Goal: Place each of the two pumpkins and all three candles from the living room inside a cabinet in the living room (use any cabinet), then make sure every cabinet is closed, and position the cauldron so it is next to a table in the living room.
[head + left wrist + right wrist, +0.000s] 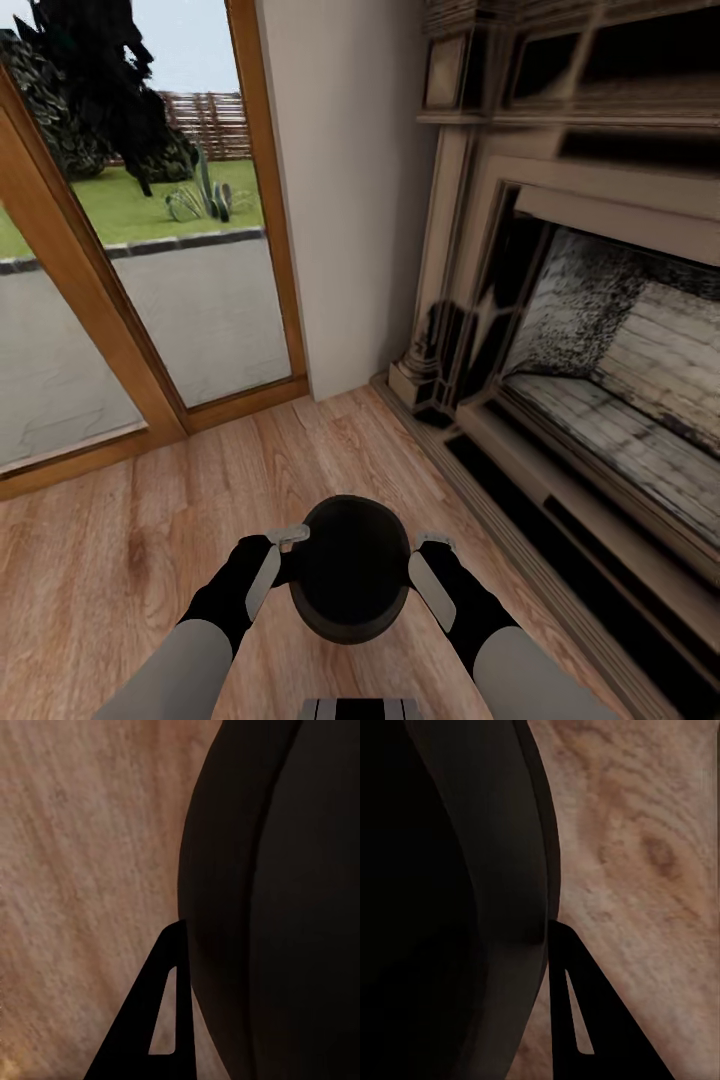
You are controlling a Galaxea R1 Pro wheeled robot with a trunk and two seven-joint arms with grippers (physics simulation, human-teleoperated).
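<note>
The black round cauldron (pixel 350 570) hangs just above the wooden floor in front of me, mouth up, held between both arms. My left gripper (pixel 280 560) clasps its left side and my right gripper (pixel 425 575) its right side. The left wrist view has the cauldron's dark belly (pixel 277 900) pressed against one black finger (pixel 161 1020). Its rim and wall (pixel 450 907) lie against one finger (pixel 585 1020) in the right wrist view. The second finger of each gripper is hidden by the pot. Pumpkins, candles, cabinet and table are out of view.
A large stone fireplace (pixel 600 330) with a raised hearth runs along the right. A glass door with a wooden frame (pixel 150 250) stands ahead on the left, with a white wall section (pixel 350 200) between them. Wooden floor (pixel 150 540) stretches to the left.
</note>
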